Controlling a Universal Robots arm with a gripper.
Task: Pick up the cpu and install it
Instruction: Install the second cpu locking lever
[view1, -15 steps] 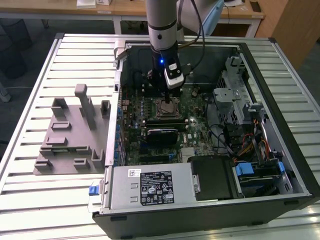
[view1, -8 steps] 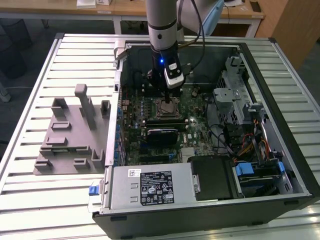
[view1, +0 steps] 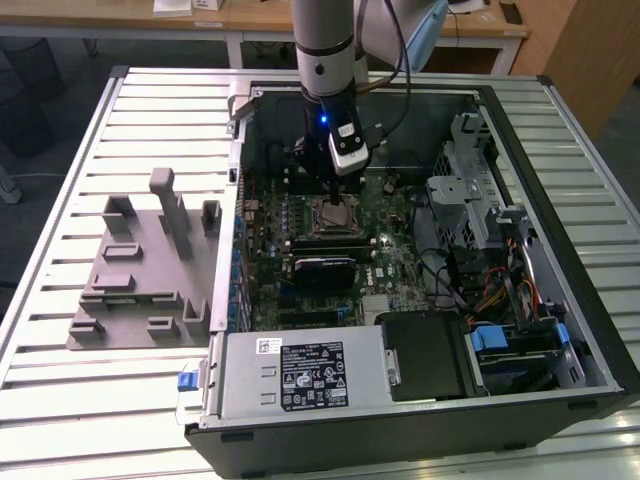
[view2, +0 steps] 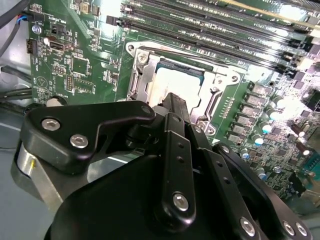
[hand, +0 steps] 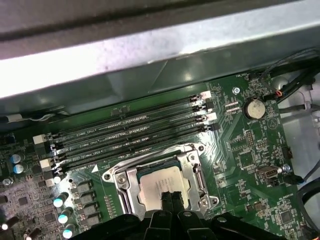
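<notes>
**A:** Placement first: where does your chip sit, and why there?

**B:** Your small flat square cpu with the silvery-grey metal top (hand: 165, 184) lies inside the square metal-framed socket (hand: 192, 172) on the green motherboard (hand: 250, 150). In both wrist views it looks flat and square to the frame, pale lid up, with the frame's bright metal around it. A seated chip would lie like that, so I judge the install to be at or close to the seating stage.

**A:** And your hand?

**B:** Your black-fingered hand (hand: 171, 199) hangs right over the chip. In the first wrist view the two slim fingertips (hand: 165, 200) stand close together with barely a slit between them, over the near edge of the lid. That is too narrow to span the chip, so I take the hand to be pinched shut with nothing in it. Whether the tips touch the lid or hover just above, I cannot tell.

**A:** Why does your arm come straight down?

**B:** In the exterior view the open black computer case (view1: 560, 200) lies on its side on the slatted metal bench (view1: 60, 400), so the board faces up and the socket is reachable only from above. The arm stands upright above it, the hand (view1: 335, 195) low inside the case walls.

**A:** The grey thing outside the case?

**B:** The grey plastic tray with upright pegs (view1: 130, 290) sits on the bench at the exterior view's left, well apart from the hand.
</notes>
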